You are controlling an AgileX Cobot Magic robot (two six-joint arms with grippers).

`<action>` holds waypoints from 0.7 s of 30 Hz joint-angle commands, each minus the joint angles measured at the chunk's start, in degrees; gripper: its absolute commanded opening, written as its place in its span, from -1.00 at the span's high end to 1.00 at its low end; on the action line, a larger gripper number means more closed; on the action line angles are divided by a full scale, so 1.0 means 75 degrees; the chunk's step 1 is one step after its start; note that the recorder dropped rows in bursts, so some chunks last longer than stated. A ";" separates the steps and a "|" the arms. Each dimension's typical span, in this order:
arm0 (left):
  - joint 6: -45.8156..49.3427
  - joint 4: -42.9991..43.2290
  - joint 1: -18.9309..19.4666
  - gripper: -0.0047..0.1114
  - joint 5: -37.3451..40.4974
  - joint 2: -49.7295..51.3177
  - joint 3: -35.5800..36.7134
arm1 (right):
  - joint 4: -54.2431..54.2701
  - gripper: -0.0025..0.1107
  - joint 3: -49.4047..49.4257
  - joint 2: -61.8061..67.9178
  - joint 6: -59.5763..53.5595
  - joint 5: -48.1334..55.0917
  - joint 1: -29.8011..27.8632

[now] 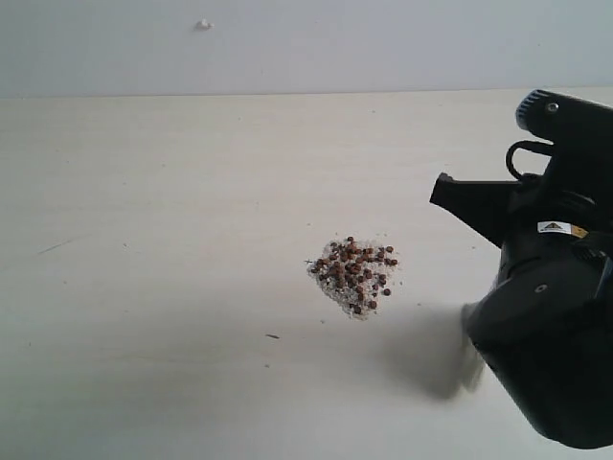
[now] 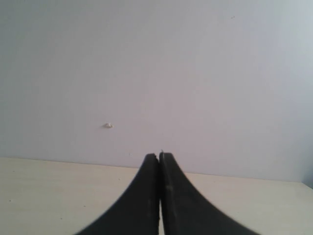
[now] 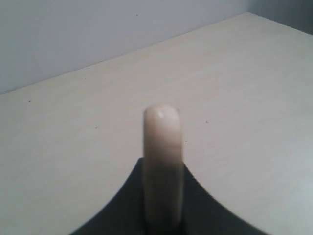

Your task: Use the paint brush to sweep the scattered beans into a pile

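The beans [image 1: 352, 275] lie gathered in one small pile of dark reddish-brown grains and whitish crumbs at the middle of the pale table [image 1: 153, 240]. My right gripper [image 3: 163, 164] is shut on the cream handle of the paint brush [image 3: 162, 142], whose rounded end sticks out past the jaws. In the exterior view the right arm [image 1: 556, 316] fills the right edge. A blurred pale patch [image 1: 471, 356] that looks like the bristles shows just below and right of the pile, apart from it. The left gripper [image 2: 159, 156] is shut on nothing, faces the wall, and is out of the exterior view.
A light wall [image 1: 306, 43] rises behind the table's far edge, with a small white speck [image 1: 203, 24] on it. A tiny dark fleck [image 1: 273, 336] lies on the table in front of the pile.
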 commanded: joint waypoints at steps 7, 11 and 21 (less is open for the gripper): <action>-0.0022 0.0031 0.0006 0.92 -0.0001 -0.0047 0.0038 | -0.0480 0.96 -0.0025 -0.0039 -0.2849 -0.0049 -0.0041; -0.0022 0.0031 0.0006 0.92 -0.0001 -0.0047 0.0038 | -0.0516 0.96 -0.0025 -0.0039 -0.4134 -0.0049 -0.0041; -0.0022 0.0031 0.0006 0.92 -0.0001 -0.0047 0.0038 | -0.1705 0.96 0.0012 -0.0058 -0.5529 -0.0049 -0.0041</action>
